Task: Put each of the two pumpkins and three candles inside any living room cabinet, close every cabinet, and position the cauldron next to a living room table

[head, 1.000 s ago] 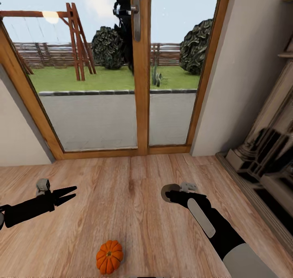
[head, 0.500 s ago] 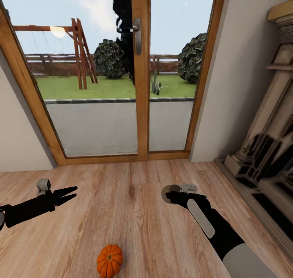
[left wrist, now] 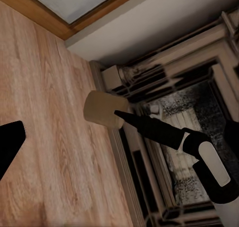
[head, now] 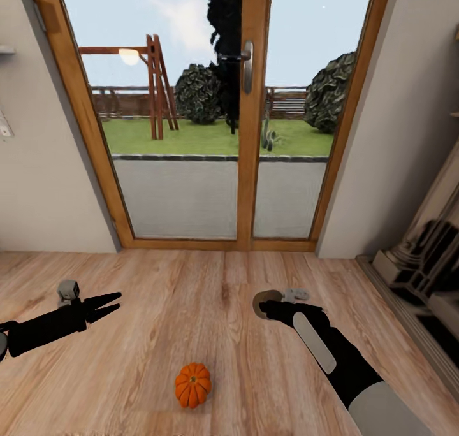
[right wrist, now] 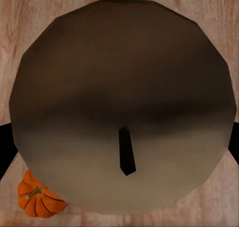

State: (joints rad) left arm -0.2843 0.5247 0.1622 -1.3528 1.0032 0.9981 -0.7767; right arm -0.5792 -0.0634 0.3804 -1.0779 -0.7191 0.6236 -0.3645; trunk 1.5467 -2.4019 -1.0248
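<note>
The head view looks down on a wooden plank floor [head: 159,359] in front of a wood-framed glass door [head: 245,123] with a metal lever handle [head: 245,66]; beyond the glass lie a paved strip, a lawn, a wooden swing frame [head: 153,85] and dark round bushes [head: 199,95]. A small ribbed orange pumpkin [head: 192,384] sits on the floor close to the robot, between the two arms and nearer the bottom edge of the view, touching neither arm. The left gripper [head: 107,306] hovers over the boards at the left side, its two black pointed jaws parted a little and holding nothing. The right gripper [head: 271,305] reaches forward at the right of centre with a squat taupe candle [head: 265,300] clamped between its jaws; the right wrist view looks straight onto the candle's round flat face [right wrist: 122,102], with a short dark wick [right wrist: 126,155] standing from it and the pumpkin [right wrist: 37,197] peeking out past its rim on the floor below. The left wrist view shows the candle [left wrist: 103,109] as a pale cylinder at the tip of the right gripper [left wrist: 122,116], above the boards just beside the base of a stone-coloured fireplace surround [left wrist: 169,82], which in the head view stands along the right wall [head: 421,245]
</note>
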